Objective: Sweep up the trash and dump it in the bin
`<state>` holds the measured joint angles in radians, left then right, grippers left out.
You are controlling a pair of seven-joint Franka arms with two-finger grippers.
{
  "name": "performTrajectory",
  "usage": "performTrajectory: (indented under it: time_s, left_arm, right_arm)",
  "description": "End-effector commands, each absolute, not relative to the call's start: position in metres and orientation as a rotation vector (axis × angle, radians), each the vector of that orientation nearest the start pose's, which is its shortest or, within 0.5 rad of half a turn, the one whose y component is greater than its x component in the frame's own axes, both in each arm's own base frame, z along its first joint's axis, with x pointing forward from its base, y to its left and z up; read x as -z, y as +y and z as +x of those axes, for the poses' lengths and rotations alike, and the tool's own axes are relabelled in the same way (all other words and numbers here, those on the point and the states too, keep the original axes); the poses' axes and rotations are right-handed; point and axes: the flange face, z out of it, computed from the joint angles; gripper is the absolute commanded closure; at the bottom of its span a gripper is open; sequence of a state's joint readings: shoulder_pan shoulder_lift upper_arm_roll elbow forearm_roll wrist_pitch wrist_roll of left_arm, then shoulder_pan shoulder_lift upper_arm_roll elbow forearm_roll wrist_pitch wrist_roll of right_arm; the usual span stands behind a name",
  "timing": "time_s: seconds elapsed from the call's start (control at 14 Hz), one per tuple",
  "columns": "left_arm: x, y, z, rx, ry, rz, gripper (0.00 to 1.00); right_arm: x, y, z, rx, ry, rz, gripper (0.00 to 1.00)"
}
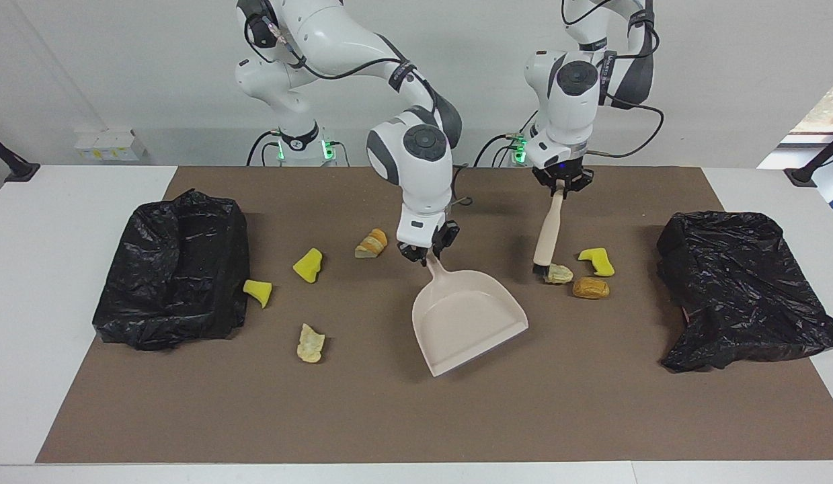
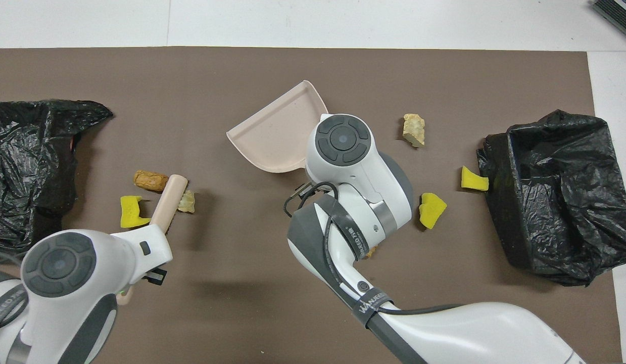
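In the facing view we see the right gripper (image 1: 425,253) just above the centre of the frame, its fingers closed on the handle of the beige plastic dustpan (image 1: 466,319) — the pan's flat mouth is held above the brown mat (image 1: 416,417) that covers the white tabletop (image 1: 46,269) and is angled toward the lower right of the frame. The left gripper (image 1: 561,185) sits in the upper right of centre, fingers clamped on the top of the beige wooden-handled brush (image 1: 548,232), which slants down so that its dark bristle end hovers above a pale tan bread-like lump (image 1: 559,273). Just beside that lump lie an orange-brown bread lump (image 1: 590,288) and a bent yellow sponge chunk (image 1: 596,261), all three right of centre. The rest of the trash lies left of centre: a sliced tan-and-orange bread piece (image 1: 372,243) close to the right gripper, a yellow sponge wedge (image 1: 308,265), a smaller yellow sponge chunk (image 1: 258,292) touching the edge of the black plastic-lined bin (image 1: 174,269) at the frame's left, and a pale crusty lump (image 1: 310,343) lower down. A second crumpled black bag-lined bin (image 1: 739,289) sits at the frame's right. In the overhead view the dustpan (image 2: 277,136) shows at upper centre, partly covered by the right arm — the brush handle (image 2: 167,197) crosses the tan lump at mid-left.
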<state>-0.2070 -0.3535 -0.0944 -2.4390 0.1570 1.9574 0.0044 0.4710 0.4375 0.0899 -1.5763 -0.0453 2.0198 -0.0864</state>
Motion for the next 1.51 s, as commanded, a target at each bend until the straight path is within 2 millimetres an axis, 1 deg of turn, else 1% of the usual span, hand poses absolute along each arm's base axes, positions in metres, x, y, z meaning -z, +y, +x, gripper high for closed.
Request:
performTrajectory:
  time_s: [0.0, 0.14, 0.29, 0.36, 0.43, 0.57, 0.65, 0.72, 0.79, 0.86, 0.93, 1.0, 1.08, 1.22, 1.29, 1.43]
  left_arm:
    - [-0.425, -0.065, 0.417, -0.155, 0.38, -2.913, 1.0]
    - [-0.423, -0.03, 0.425, -0.115, 0.268, -2.937, 1.0]
    - [-0.423, 0.004, 0.427, -0.111, 0.162, -2.949, 1.0]
    - [-0.417, 0.011, 0.429, -0.119, 0.135, -2.954, 1.0]
    - [-0.407, 0.012, 0.431, -0.135, 0.116, -2.958, 1.0]
    - [-0.385, 0.008, 0.438, -0.143, 0.066, -2.974, 1.0]
    - [-0.37, 0.001, 0.444, -0.144, 0.041, -2.98, 1.0]
    - [-0.359, -0.006, 0.448, -0.141, 0.014, -2.984, 1.0]
    - [-0.354, -0.024, 0.45, -0.132, 0.044, -2.993, 1.0]
    - [-0.352, -0.037, 0.451, -0.122, 0.02, -3.031, 1.0]
    - [-0.348, -0.053, 0.451, -0.13, 0.016, -3.069, 1.0]
    - [-0.345, -0.073, 0.448, -0.144, 0.046, -3.083, 1.0]
    - [-0.344, -0.085, 0.446, -0.149, 0.025, -3.089, 1.0]
    - [-0.344, -0.121, 0.437, -0.153, 0.013, -3.111, 1.0]
    - [-0.346, -0.136, 0.433, -0.153, 0.015, -3.121, 1.0]
    - [-0.345, -0.171, 0.423, -0.169, 0.029, -3.149, 1.0]
  right_arm:
    - [-0.4, 0.339, 0.588, -0.006, -1.334, -2.897, 1.0]
    - [-0.393, 0.33, 0.591, -0.071, -1.61, -2.782, 1.0]
    - [-0.399, 0.322, 0.596, -0.119, -1.726, -2.718, 1.0]
    - [-0.4, 0.321, 0.596, -0.141, -1.881, -2.635, 1.0]
    - [-0.399, 0.321, 0.598, -0.153, -2.04, -2.521, 1.0]
    - [-0.4, 0.321, 0.599, -0.148, -2.182, -2.408, 1.0]
    - [-0.401, 0.324, 0.598, -0.146, -2.224, -2.388, 1.0]
    - [-0.399, 0.322, 0.598, -0.156, -2.24, -2.388, 1.0]
    - [-0.398, 0.321, 0.599, -0.149, -2.262, -2.375, 1.0]
    - [-0.397, 0.325, 0.598, -0.145, -2.288, -2.35, 1.0]
    - [-0.389, 0.33, 0.597, -0.156, -2.3, -2.335, 1.0]
    - [-0.386, 0.333, 0.596, -0.164, -2.318, -2.331, 1.0]
    - [-0.386, 0.334, 0.596, -0.147, -2.332, -2.328, 1.0]
    - [-0.378, 0.338, 0.593, -0.141, -2.349, -2.315, 1.0]
    - [-0.373, 0.343, 0.588, -0.152, -2.361, -2.303, 1.0]
    - [-0.37, 0.348, 0.584, -0.151, -2.372, -2.293, 1.0]
